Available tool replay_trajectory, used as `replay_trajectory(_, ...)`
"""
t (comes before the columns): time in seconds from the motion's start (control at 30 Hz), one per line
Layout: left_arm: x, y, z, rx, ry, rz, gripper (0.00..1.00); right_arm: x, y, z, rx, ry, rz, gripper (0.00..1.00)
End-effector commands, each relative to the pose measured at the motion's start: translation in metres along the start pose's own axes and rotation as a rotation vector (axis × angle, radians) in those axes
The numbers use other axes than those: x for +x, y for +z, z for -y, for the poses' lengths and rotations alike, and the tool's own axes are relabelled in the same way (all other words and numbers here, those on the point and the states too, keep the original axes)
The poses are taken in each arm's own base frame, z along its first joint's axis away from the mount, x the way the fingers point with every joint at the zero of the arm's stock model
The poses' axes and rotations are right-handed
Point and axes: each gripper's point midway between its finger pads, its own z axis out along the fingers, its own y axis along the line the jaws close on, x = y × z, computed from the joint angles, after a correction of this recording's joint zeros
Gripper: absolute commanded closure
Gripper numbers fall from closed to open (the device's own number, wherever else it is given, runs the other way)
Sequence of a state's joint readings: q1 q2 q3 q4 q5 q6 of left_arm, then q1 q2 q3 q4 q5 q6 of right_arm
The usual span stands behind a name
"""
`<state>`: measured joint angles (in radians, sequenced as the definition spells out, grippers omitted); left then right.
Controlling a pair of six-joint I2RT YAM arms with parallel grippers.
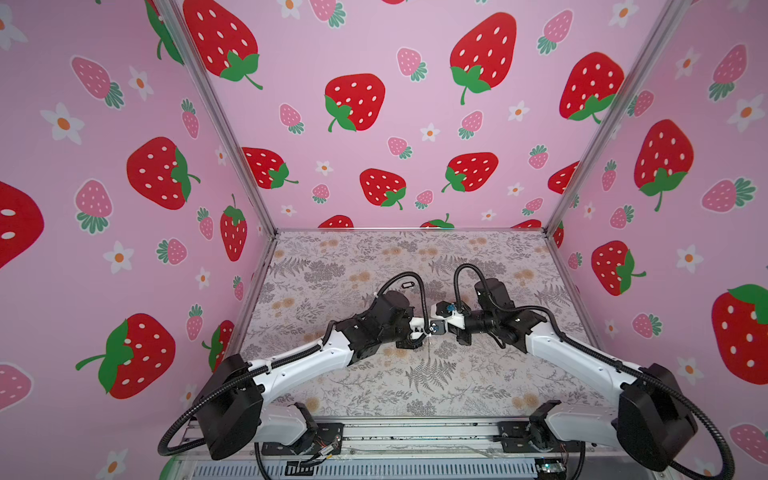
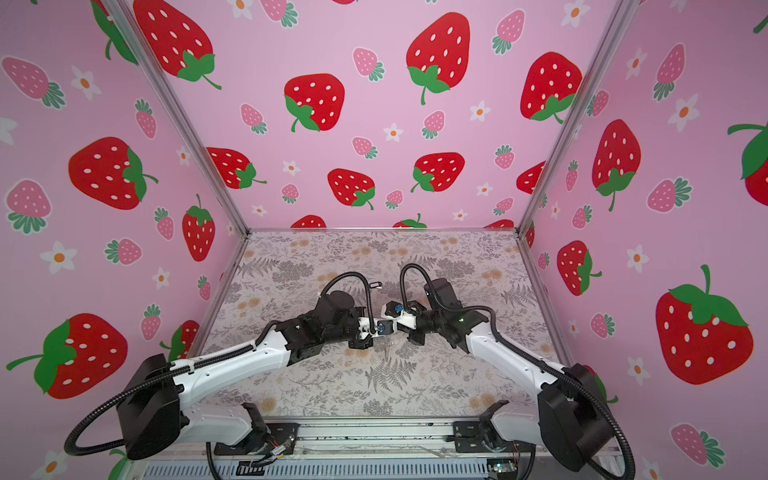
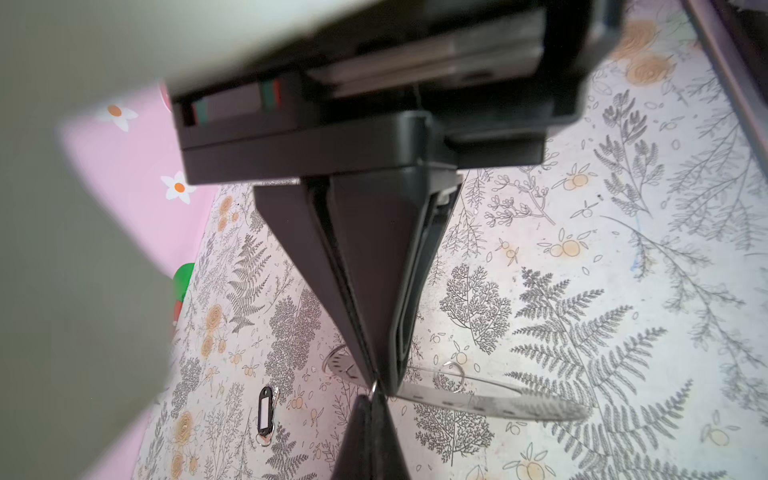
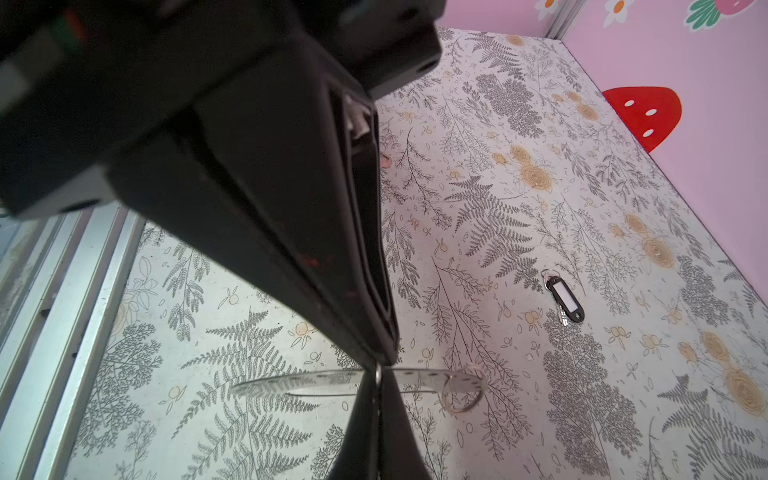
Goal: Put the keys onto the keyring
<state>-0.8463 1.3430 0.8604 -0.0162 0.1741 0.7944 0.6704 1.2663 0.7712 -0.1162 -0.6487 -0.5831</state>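
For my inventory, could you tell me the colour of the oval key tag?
The key tag is black-rimmed with a white centre; best in the right wrist view.

From my remote seat I see the table (image 1: 374, 257) covered in a pale sheet printed with grey ferns and small orange blossoms. Three pink walls close it in: the back wall (image 1: 395, 124), the left wall (image 1: 104, 208) and the right wall (image 1: 685, 208), all patterned with red and pink strawberries and white flowers. Two aluminium posts (image 1: 220, 120) (image 1: 609, 120) mark the back corners. A grooved aluminium rail (image 1: 415, 432) runs along the table's near edge, above a slotted grille (image 1: 374, 471); beside it sits what may be a small circuit board (image 1: 550, 467).
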Motion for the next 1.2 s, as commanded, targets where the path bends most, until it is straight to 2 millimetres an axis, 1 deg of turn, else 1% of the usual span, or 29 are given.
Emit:
replay_trajectory(0.0, 0.004, -0.003, 0.004, 0.031, -0.095, 0.006, 0.96, -0.021, -0.005, -0.003, 0.009, -0.112, 0.083, 1.0)
replay_trajectory(0.03, 0.005, -0.002, 0.004, 0.036, -0.1, 0.003, 0.91, -0.022, -0.005, -0.003, 0.013, -0.113, 0.085, 1.0)
replay_trajectory(0.07, 0.005, -0.002, 0.005, 0.04, -0.101, 0.001, 0.88, -0.022, -0.005, -0.003, 0.014, -0.113, 0.086, 1.0)
replay_trajectory(0.17, 0.007, 0.0, 0.006, 0.044, -0.111, -0.005, 0.83, -0.024, -0.006, -0.003, 0.016, -0.117, 0.093, 1.0)
replay_trajectory(0.27, 0.009, 0.003, 0.006, 0.048, -0.117, -0.016, 0.82, -0.024, -0.006, -0.003, 0.016, -0.12, 0.092, 1.0)
replay_trajectory(0.57, 0.015, 0.008, 0.003, 0.044, -0.112, -0.057, 0.89, -0.024, -0.007, -0.005, 0.013, -0.142, 0.093, 1.0)
replay_trajectory(0.63, 0.017, 0.01, 0.002, 0.039, -0.113, -0.07, 0.89, -0.026, -0.008, -0.006, 0.011, -0.15, 0.103, 1.0)
replay_trajectory(0.73, 0.021, 0.012, -0.001, 0.032, -0.116, -0.094, 0.85, -0.027, -0.008, -0.008, 0.003, -0.158, 0.114, 1.0)
replay_trajectory(0.87, 0.02, 0.014, -0.002, 0.031, -0.113, -0.093, 0.85, -0.027, -0.008, -0.008, -0.003, -0.157, 0.116, 1.0)
replay_trajectory(1.07, 0.023, 0.017, -0.002, 0.035, -0.114, -0.108, 0.93, -0.028, -0.008, -0.009, -0.005, -0.158, 0.121, 1.0)
replay_trajectory(1.1, 0.022, 0.017, -0.002, 0.033, -0.115, -0.106, 0.93, -0.029, -0.008, -0.009, -0.007, -0.159, 0.124, 1.0)
replay_trajectory(1.13, 0.022, 0.017, -0.002, 0.033, -0.113, -0.104, 0.98, -0.03, -0.009, -0.01, -0.01, -0.157, 0.131, 1.0)
replay_trajectory(1.17, 0.022, 0.017, -0.003, 0.032, -0.113, -0.106, 1.0, -0.031, -0.009, -0.01, -0.01, -0.156, 0.137, 1.0)
